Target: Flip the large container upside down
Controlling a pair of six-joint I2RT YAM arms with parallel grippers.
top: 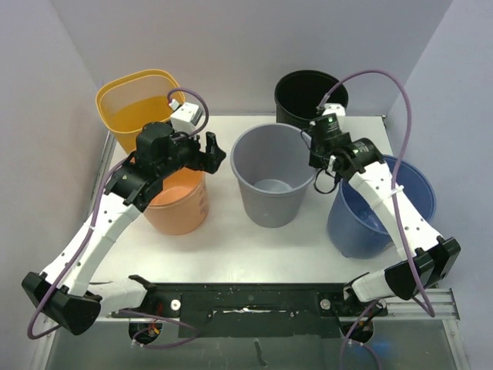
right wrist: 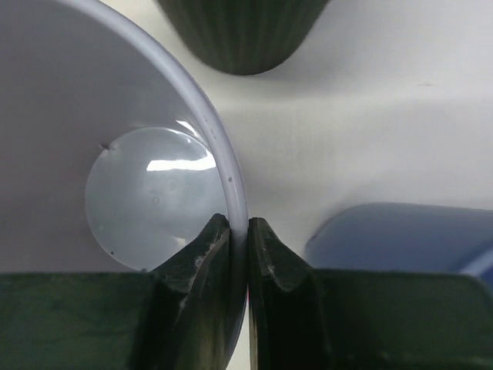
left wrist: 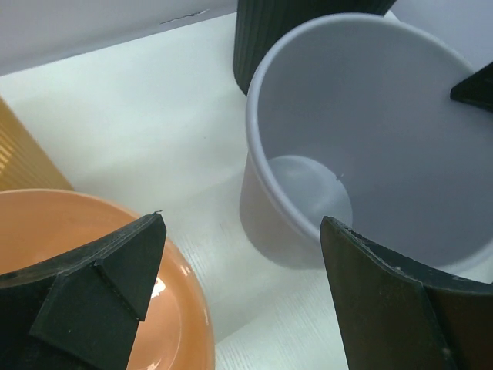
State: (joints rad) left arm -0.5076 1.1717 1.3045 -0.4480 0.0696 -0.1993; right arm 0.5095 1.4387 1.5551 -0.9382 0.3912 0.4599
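A grey bucket [top: 271,173] stands upright and empty at the middle of the table. It also shows in the left wrist view [left wrist: 370,116] and the right wrist view [right wrist: 92,92]. My right gripper [top: 314,158] is shut on the bucket's right rim, one finger inside and one outside [right wrist: 239,223]. My left gripper [top: 212,150] is open and empty [left wrist: 243,223]. It hovers just left of the grey bucket, above the gap between it and an orange bucket [top: 179,202].
The orange bucket [left wrist: 77,231] stands under my left wrist. A yellow bucket [top: 139,104] is at the back left, a black bucket [top: 310,94] at the back right and a blue bucket [top: 381,208] under my right arm. The white table [top: 223,247] shows between them.
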